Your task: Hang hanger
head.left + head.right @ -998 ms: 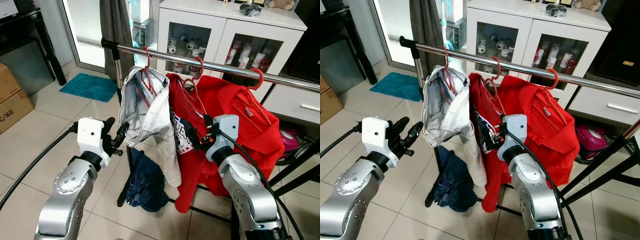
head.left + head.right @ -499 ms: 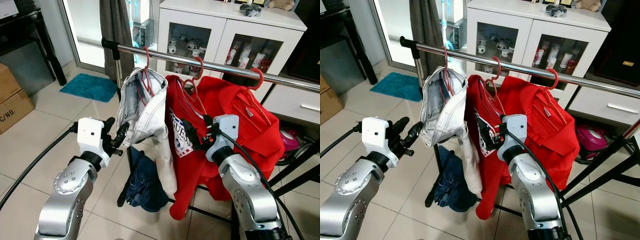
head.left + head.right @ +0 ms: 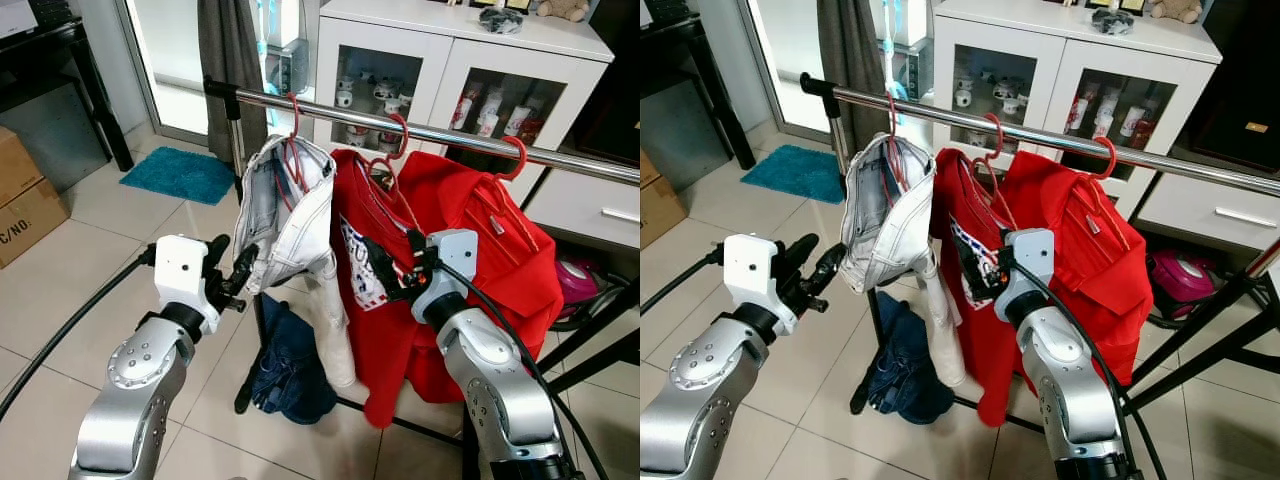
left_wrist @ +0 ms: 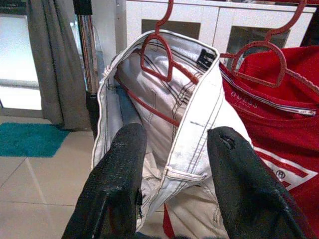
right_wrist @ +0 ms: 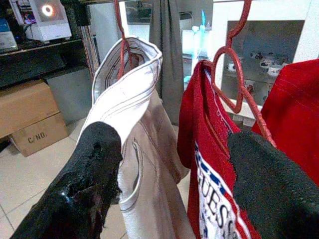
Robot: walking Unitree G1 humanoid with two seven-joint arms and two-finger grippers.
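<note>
I am holding both silver arms raised and bent at the elbow in front of me. My left end effector (image 3: 232, 276) is pointing forward with its two long black fingers (image 4: 115, 184) spread apart and gripping nothing. My right end effector (image 3: 388, 268) is reaching up-left, its fingers (image 5: 87, 179) likewise parted.

On the rail (image 3: 520, 143) I count three red hangers (image 3: 296, 150), one pair of white jeans (image 3: 290, 230), two red garments (image 3: 470, 250), and one dark denim heap (image 3: 290, 365) on the floor (image 3: 120, 240) below.
</note>
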